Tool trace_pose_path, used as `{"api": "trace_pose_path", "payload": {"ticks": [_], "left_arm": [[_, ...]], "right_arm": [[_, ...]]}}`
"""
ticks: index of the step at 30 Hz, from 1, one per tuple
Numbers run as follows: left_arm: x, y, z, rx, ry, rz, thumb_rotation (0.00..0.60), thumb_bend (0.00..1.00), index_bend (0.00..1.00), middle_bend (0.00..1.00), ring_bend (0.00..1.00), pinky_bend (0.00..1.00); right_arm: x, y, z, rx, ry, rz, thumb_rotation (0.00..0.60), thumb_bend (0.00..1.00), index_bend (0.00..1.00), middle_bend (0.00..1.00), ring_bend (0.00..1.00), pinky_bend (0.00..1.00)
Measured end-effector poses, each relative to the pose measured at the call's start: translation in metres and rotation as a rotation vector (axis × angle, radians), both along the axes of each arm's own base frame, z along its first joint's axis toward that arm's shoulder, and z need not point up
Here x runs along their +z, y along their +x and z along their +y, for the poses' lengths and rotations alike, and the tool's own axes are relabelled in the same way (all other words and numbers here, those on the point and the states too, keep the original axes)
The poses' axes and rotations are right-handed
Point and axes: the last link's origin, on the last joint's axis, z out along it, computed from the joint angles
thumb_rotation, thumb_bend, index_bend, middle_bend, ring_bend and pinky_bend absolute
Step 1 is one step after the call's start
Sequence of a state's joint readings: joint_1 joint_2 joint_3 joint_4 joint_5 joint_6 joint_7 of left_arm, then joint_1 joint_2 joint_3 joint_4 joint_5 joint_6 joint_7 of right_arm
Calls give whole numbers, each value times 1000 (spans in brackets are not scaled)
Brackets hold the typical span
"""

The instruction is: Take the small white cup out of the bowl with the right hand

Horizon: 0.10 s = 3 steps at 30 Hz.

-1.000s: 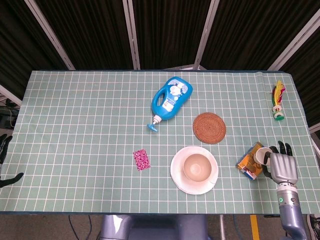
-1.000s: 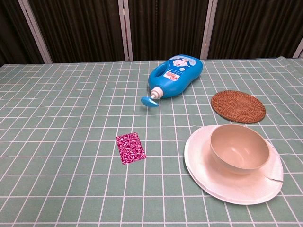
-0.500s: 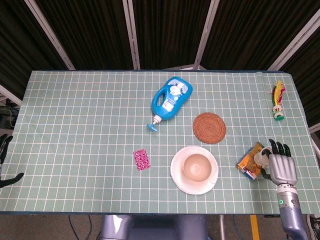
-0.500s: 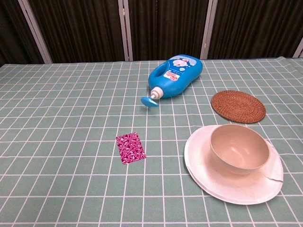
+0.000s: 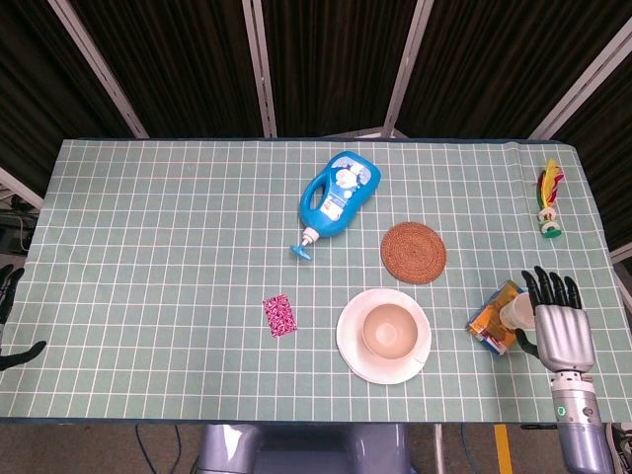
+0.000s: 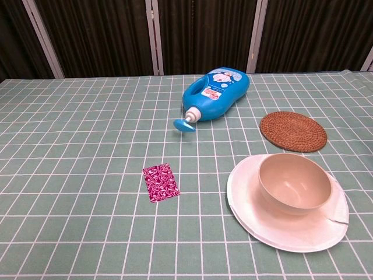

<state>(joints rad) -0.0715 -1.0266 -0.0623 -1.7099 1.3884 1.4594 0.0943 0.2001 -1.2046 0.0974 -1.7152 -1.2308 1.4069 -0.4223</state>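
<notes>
The beige bowl (image 5: 390,330) (image 6: 294,182) sits on a white plate (image 5: 352,348) (image 6: 250,205) near the table's front, and its inside shows nothing. The small white cup (image 5: 513,314) is far to the right, resting on an orange packet (image 5: 491,318). My right hand (image 5: 559,324) is just right of the cup, fingers straightened and spread toward the back, thumb beside the cup, not clasping it. My left hand (image 5: 10,316) shows only as dark fingers at the far left edge, apart and holding nothing. Neither hand appears in the chest view.
A blue detergent bottle (image 5: 339,195) (image 6: 217,93) lies at centre back. A round woven coaster (image 5: 414,252) (image 6: 292,131) is behind the plate. A pink patterned card (image 5: 279,315) (image 6: 161,182) lies left of the plate. A feathered shuttlecock (image 5: 549,200) is at the far right.
My right hand's fingers have uncurled from around the white cup and straightened, and the hand has slid slightly right and toward the front. The cup stays on the orange packet.
</notes>
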Motion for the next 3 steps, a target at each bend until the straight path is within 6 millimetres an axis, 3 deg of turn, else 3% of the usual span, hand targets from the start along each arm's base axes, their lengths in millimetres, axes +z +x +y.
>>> {"api": "trace_pose_path", "payload": {"ticks": [3], "left_arm": [[0,0,0,0,1,0,600,0,0,0,0,0]], "right_arm": [[7,4,5,40,-20,9,600,164,1,0,0,0]]}}
